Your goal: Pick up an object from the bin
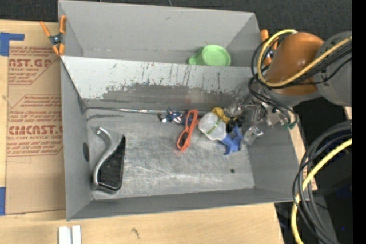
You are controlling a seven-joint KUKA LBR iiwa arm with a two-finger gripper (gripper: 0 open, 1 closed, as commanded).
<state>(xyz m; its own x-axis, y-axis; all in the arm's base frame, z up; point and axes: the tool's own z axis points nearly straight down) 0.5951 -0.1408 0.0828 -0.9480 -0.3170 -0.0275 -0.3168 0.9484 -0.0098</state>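
In the bin point(143, 26), a black and silver handled thing point(108, 160) lies near left. Around the middle lies an orange looped piece point(187, 130), and a green round cup point(214, 56) rests by the far wall. Further right, a whitish lump point(213, 126) and a blue piece point(233, 141) lie just beside the gripper point(247, 122), low over them; whether it is spread or pressed together I cannot tell

The bin point(160, 26) is grey; the far cup point(213, 56) is green, the glasses point(187, 130) orange, the toy point(231, 142) blue, the left tool point(111, 163) black and silver.
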